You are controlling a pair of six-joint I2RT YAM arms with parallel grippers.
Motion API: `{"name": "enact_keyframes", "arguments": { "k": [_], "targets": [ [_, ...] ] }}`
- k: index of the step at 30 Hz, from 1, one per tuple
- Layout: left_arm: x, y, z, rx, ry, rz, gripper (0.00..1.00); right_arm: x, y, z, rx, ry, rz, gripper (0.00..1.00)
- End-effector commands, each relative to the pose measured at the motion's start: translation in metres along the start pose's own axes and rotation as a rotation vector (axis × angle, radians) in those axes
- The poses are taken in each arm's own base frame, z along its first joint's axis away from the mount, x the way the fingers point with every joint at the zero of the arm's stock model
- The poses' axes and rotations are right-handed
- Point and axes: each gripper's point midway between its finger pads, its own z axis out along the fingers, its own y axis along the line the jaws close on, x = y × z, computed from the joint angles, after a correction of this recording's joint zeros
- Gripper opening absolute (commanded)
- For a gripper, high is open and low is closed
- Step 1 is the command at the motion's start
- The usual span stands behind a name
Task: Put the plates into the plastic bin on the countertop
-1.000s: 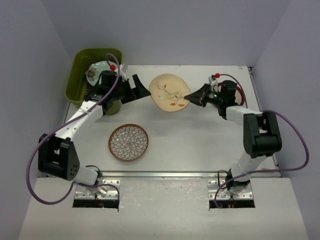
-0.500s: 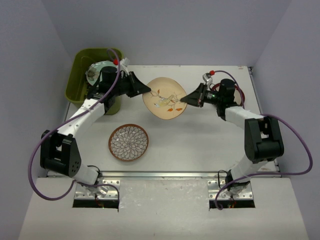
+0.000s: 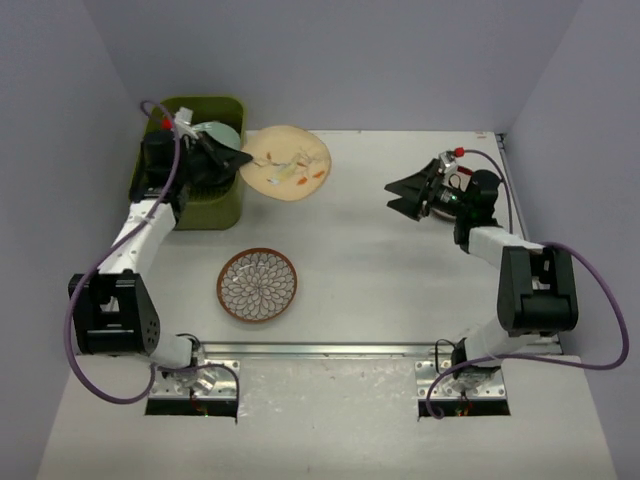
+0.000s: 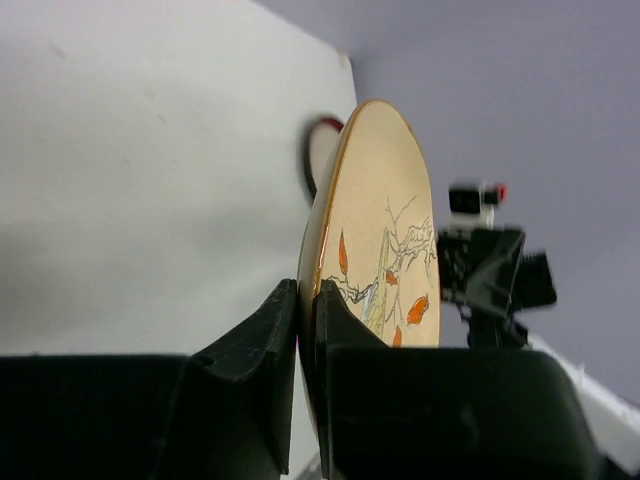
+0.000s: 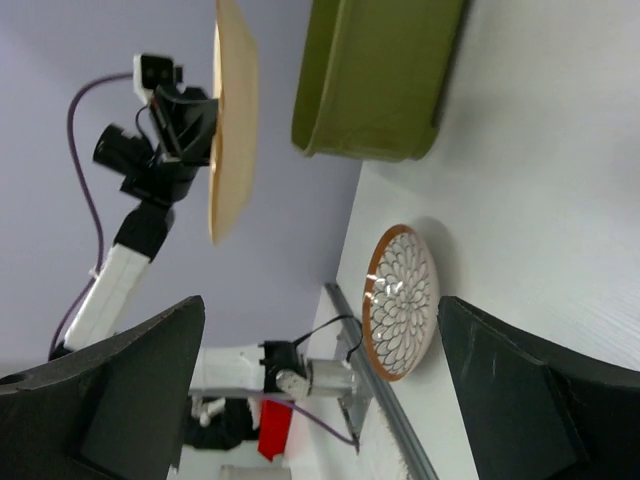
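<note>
From above, my left gripper [image 3: 238, 160] pinches the cream, leaf-painted ceramic plate [image 3: 287, 163] by its rim, just right of the olive-green plastic bin [image 3: 150, 130]; left wrist view: rim clamped edge-on, stiff, glossy, breakable, I judge; right wrist view: right gripper [image 5: 320, 305] spread wide, empty.

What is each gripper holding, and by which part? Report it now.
The left gripper pinches the cream round ceramic plate with orange leaves by its rim. The right gripper is open and holds nothing.
</note>
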Motion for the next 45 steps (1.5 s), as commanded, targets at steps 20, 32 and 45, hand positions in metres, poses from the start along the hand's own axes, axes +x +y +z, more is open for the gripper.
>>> {"name": "enact_keyframes", "arguments": {
  "k": [20,32,45],
  "targets": [
    [-0.27,0.151,-0.044,-0.402,-0.678,-0.095,0.01,0.037,-0.024,-0.037,0.069,-0.007,-0.018,0.99],
    [-0.229,0.223,-0.004,-0.723,-0.465,-0.101,0.77,0.041,-0.046,-0.038,0.141,-0.019,0.019,0.99],
    [-0.213,0.233,-0.033,-0.974,-0.464,0.002,1.0,0.057,-0.061,-0.028,0.344,0.059,-0.075,0.99]
  ]
}}
